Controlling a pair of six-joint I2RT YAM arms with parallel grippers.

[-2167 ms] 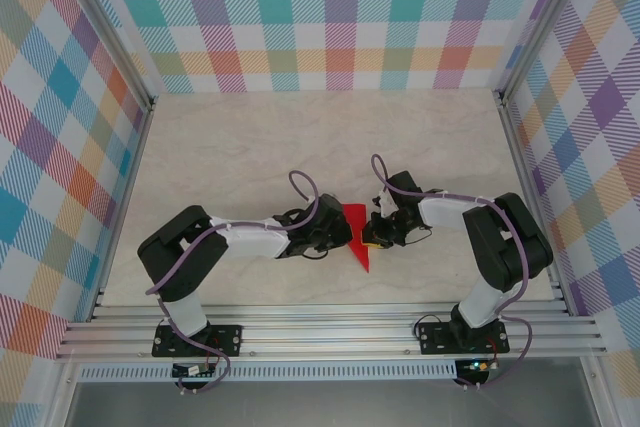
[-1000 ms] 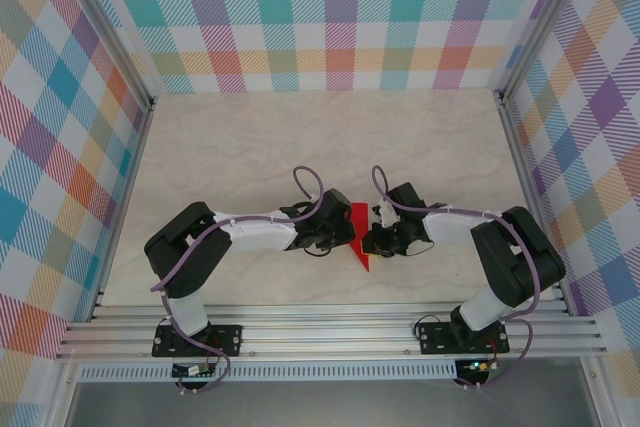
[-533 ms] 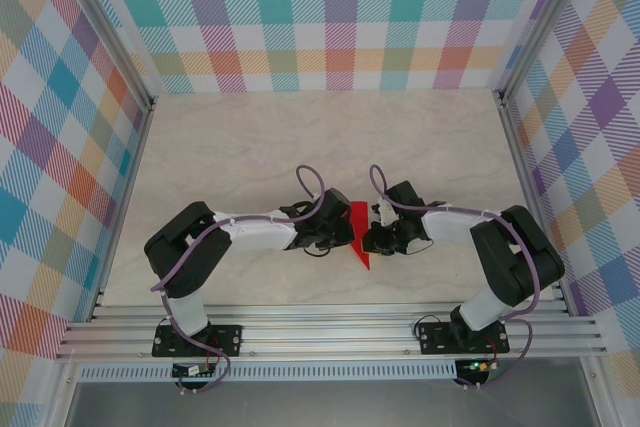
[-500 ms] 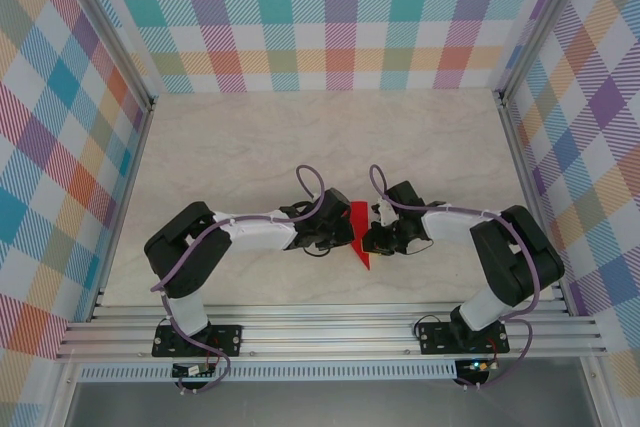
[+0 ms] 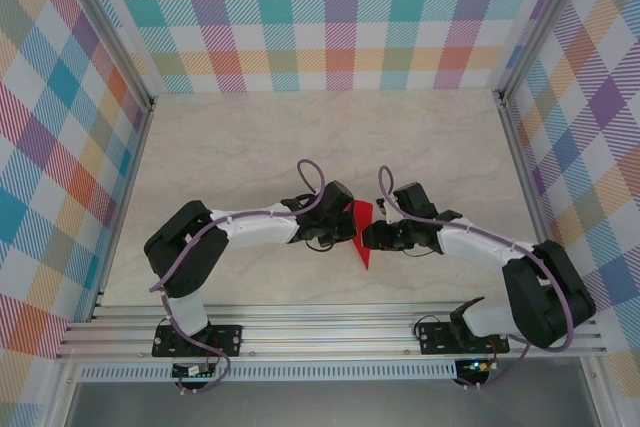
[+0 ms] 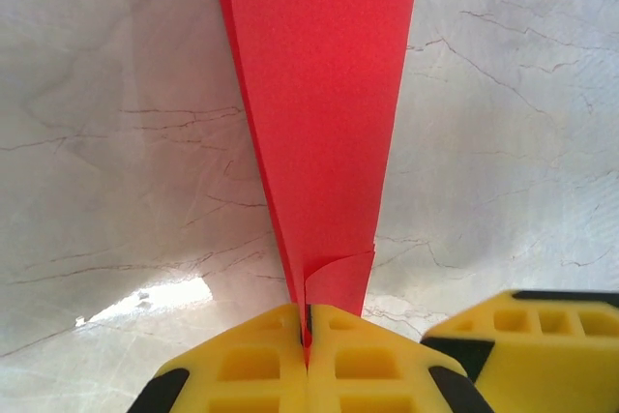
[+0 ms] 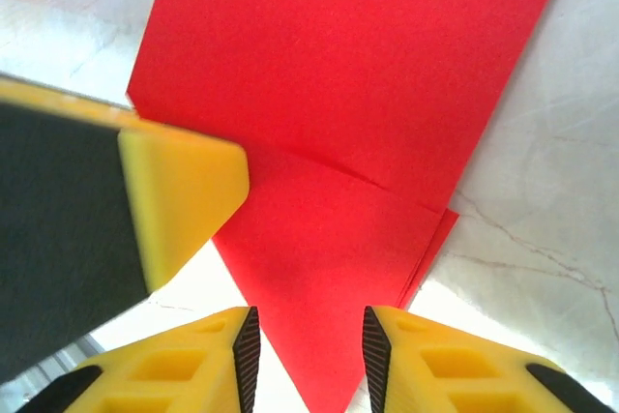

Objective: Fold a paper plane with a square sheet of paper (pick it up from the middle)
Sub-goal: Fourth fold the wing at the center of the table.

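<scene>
Swung wide in the last half second, the right arm [image 5: 500, 247] now carries its elbow out toward the side wall [image 5: 590, 147]. The red plane [image 5: 363, 242] has hardly shifted on the counter [image 5: 250, 137], lying near the front edge between the two hands.

Folding looks all but finished. The paper is already a narrow, pointed dart with its nose toward the near edge, and its layers are gathered along a centre crease. Judging from the pictures, what remains is to firm the crease or spread the wings, then lift the plane by its middle. None of that appears done yet.

The left hand [image 6: 308, 334] has its yellow fingers pressed together on the folded layers, pinching them low over the counter. From there the red sheet widens away from the wrist camera. The left arm [image 5: 250, 232] lies stretched low across from its base, with the wrist turned in toward the centre.

The right hand [image 7: 308, 340] comes in from the opposite side with its fingers spread. A pointed end of the paper lies in the gap between them, and neither pad is visibly on it. In that wrist view, a finger of the left hand crosses over the red paper on the left side. The two hands sit just beside each other at the plane, one on each flank.
</scene>
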